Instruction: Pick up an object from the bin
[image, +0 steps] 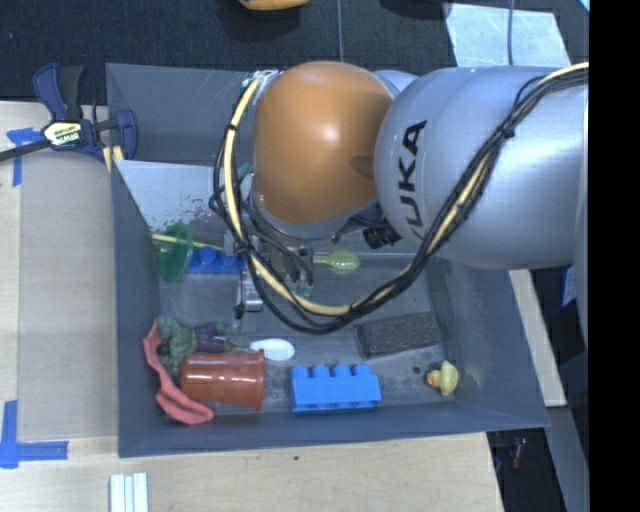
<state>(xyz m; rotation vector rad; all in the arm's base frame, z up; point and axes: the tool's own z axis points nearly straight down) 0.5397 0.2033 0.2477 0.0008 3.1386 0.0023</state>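
My gripper (246, 298) hangs below the orange dome over the left middle of the bin. Just below its tip lies a small white oval piece (272, 349). Beside that, a reddish-brown cylinder (222, 380) lies on its side near the front wall. A small green and purple toy (186, 335) sits to the lower left of the gripper. Left of the gripper, a blue block (211, 261) lies behind a green cup-shaped thing (172, 256). The view shows nothing held in the gripper.
A pink wavy strip (163, 385) curls round the cylinder at the front left. A blue studded brick (335, 387), a dark grey sponge (400, 333) and a small yellow duck (443, 378) lie at the front right. A pale yellow-green spoon-like piece (340, 262) lies under the arm.
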